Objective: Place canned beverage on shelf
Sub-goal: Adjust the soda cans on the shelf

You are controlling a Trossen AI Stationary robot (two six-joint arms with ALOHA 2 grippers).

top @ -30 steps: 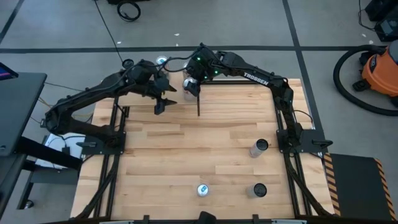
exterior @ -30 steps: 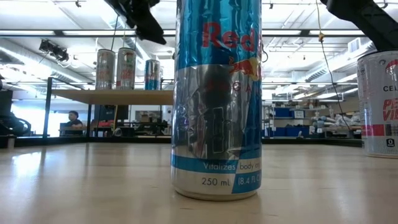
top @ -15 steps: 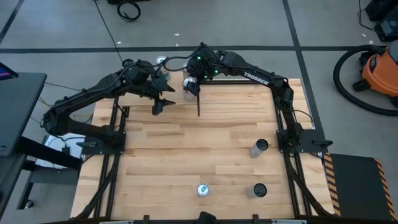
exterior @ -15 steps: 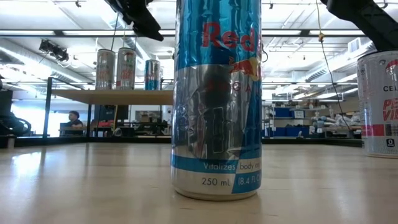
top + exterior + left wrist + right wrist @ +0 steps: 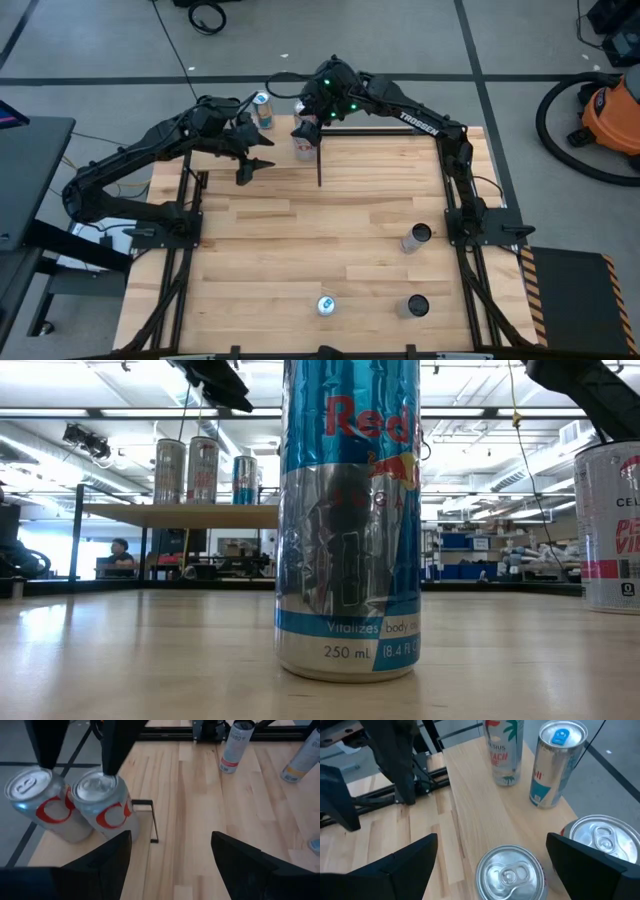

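My right hand (image 5: 490, 855) hangs open above the silver can (image 5: 509, 872) standing on the shelf (image 5: 475, 810) at twelve o'clock, clear for lifting. My left hand (image 5: 170, 850), empty and half-spread, waits beside it over the worktop (image 5: 320, 250).

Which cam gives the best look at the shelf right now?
Right wrist view: the shelf panel fills the middle of the frame, with four cans on it. Low view shows it edge-on with three cans. Left wrist view shows one corner. In the high view the arms mostly hide it.

Grey floor (image 5: 100, 40) w/ dark seams, orange vac (image 5: 612, 110) at right.
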